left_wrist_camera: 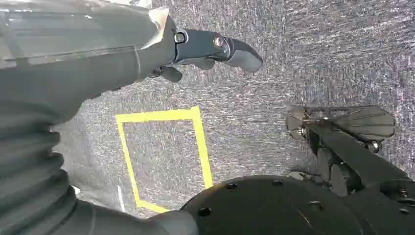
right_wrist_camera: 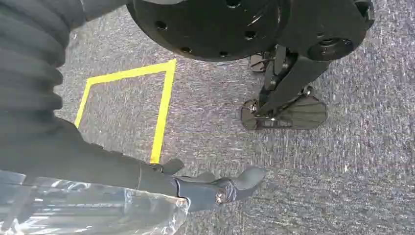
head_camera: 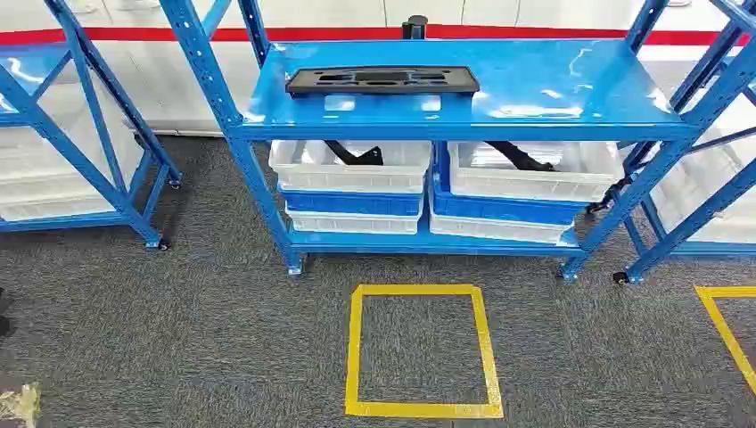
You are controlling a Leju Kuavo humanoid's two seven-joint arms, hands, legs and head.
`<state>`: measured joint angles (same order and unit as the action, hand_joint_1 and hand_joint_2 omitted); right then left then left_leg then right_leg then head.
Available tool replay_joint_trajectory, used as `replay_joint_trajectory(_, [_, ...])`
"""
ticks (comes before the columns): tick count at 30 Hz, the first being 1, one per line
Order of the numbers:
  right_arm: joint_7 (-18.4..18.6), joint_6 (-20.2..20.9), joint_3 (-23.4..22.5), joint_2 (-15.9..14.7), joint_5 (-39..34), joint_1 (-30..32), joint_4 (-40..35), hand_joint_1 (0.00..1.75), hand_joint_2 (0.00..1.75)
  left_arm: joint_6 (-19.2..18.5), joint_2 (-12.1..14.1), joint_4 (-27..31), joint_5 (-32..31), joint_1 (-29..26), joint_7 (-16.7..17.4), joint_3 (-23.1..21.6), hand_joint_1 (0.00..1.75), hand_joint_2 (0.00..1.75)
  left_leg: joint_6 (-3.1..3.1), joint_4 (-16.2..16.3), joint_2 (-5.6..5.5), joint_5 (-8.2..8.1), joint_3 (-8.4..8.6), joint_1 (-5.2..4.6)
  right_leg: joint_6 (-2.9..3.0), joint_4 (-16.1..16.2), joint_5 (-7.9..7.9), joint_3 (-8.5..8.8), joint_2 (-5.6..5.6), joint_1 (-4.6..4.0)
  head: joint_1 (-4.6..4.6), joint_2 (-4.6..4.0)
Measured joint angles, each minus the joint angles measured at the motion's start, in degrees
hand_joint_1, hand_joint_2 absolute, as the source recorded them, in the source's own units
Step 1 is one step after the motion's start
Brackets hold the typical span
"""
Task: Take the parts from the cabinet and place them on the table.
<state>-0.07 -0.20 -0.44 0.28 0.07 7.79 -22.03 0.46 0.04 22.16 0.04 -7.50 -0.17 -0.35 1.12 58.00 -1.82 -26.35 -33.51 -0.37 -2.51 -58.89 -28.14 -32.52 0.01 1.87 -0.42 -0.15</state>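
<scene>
A humanoid robot faces a blue rack (head_camera: 464, 116) at the top centre of its head view, with nothing yet taken from it: a flat black part (head_camera: 382, 82) lies on the upper shelf, toward its left half, untouched. Both arms hang at the robot's sides over grey carpet (head_camera: 178, 321); the left hand (left_wrist_camera: 205, 51) and the right hand (right_wrist_camera: 215, 188) each hold nothing, fingers loosely extended and apart. A yellow square (head_camera: 421, 349) taped on the carpet sits at lower centre of the head view, just in front of the rack, and looks to be the standing mark; stepping squarely into it before reaching would likely put the shelf within range. The part is long and thin, so a grasp near its middle, or with both hands toward its ends, should keep it from tipping as it lifts off the glossy shelf. Below, on the lower shelf, two stacks of bins stand side by side: the left white bin (head_camera: 349, 165) sits on a blue bin (head_camera: 352, 201) and shows a dark part (head_camera: 357, 155) inside; the right white bin (head_camera: 533, 169) holds another dark part (head_camera: 521, 156), angled against its wall. What else lies in them cannot be made out. More racks stand at the far left and right edges.
</scene>
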Motion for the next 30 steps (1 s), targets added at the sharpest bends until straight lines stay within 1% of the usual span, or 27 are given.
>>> replay_joint_trajectory(2, [-0.5,-1.3,0.6,0.3,-0.5,-1.0,0.1,0.0,1.75,1.0,-0.4,0.0,-0.4,1.5,-0.1,-0.6,0.0,1.75,0.0,0.0,0.0,0.07,-0.06,0.0,0.01,0.0,0.02,-0.08,0.0,0.0,-0.02,0.0])
replay_joint_trajectory(7, [-2.3,-6.1,2.4,1.1,-2.4,-4.8,1.1,0.0,1.75,4.9,-1.6,-0.3,-1.5,7.0,-1.1,-3.0,0.0,1.75,-0.01,0.0,-0.01,0.11,0.08,0.0,0.0,0.0,0.04,0.14,-0.01,0.0,0.0,0.0])
replay_joint_trajectory(8, [-2.8,-7.2,2.8,1.2,-2.9,-5.5,1.2,0.0,1.75,5.9,-1.8,-0.4,-1.9,8.0,-1.4,-3.5,0.0,1.75,-0.02,0.0,-0.01,0.13,0.11,0.0,0.0,0.0,0.05,0.48,0.0,0.0,0.0,0.0])
replay_joint_trajectory(14, [-4.9,-13.6,4.7,1.9,-6.1,-9.6,2.9,0.0,1.75,10.6,-2.9,-1.0,-3.3,13.7,-2.6,-7.4,0.0,1.75,0.03,0.1,-0.02,0.28,0.09,-0.01,-0.04,0.0,0.11,0.53,0.0,0.01,-0.02,0.0])
replay_joint_trajectory(17, [-6.1,-16.1,5.2,2.3,-7.8,-11.0,3.5,0.0,1.75,12.4,-3.0,-1.2,-3.8,15.4,-2.9,-9.0,0.0,1.75,0.03,0.1,-0.02,0.27,0.09,0.0,-0.04,0.0,0.1,0.53,0.0,0.0,-0.02,0.0])
replay_joint_trajectory(20, [-6.8,-17.1,5.6,2.4,-8.1,-11.5,3.9,0.0,1.75,13.0,-3.1,-1.2,-3.8,16.0,-3.5,-9.9,0.0,1.75,0.02,0.1,-0.01,0.26,0.06,-0.01,-0.04,0.0,0.09,0.51,0.0,0.0,-0.02,0.0])
replay_joint_trajectory(21, [-7.1,-17.4,5.7,2.4,-8.1,-11.6,4.0,0.0,1.75,13.3,-3.1,-1.3,-3.4,16.1,-4.1,-10.1,0.0,0.0,0.03,0.1,-0.01,0.26,0.03,-0.01,-0.04,0.0,0.09,0.49,0.0,0.0,-0.02,0.0])
replay_joint_trajectory(22, [-7.3,-17.5,5.8,2.4,-8.1,-11.7,4.1,0.0,1.75,13.3,-3.1,-1.3,-2.9,16.2,-4.7,-10.3,0.0,0.0,0.03,0.1,-0.01,0.26,0.02,-0.01,-0.04,0.0,0.09,0.48,0.0,0.0,-0.02,0.0])
replay_joint_trajectory(23, [-7.5,-17.6,5.8,2.4,-8.0,-11.8,4.2,0.0,0.0,13.1,-3.1,-1.3,-2.5,16.3,-5.0,-10.3,0.0,0.0,0.03,0.1,-0.01,0.25,0.01,-0.01,-0.04,0.0,0.09,0.48,0.0,0.0,-0.02,0.0])
replay_joint_trajectory(26, [-9.1,-18.7,5.9,2.1,-8.0,-11.8,4.3,0.0,0.0,12.6,-3.1,-1.4,-1.5,16.3,-6.1,-10.4,0.0,0.0,0.03,0.1,-0.01,0.25,-0.01,-0.01,-0.04,0.0,0.09,0.48,0.0,0.01,-0.02,0.0])
replay_joint_trajectory(30, [-12.3,-20.9,5.9,0.9,-7.9,-12.3,4.3,0.0,0.0,12.8,-3.2,-1.5,-0.4,16.3,-7.2,-10.5,0.0,0.0,0.03,0.1,-0.02,0.25,-0.02,-0.02,-0.04,0.0,0.09,0.48,0.0,0.03,-0.02,0.0])
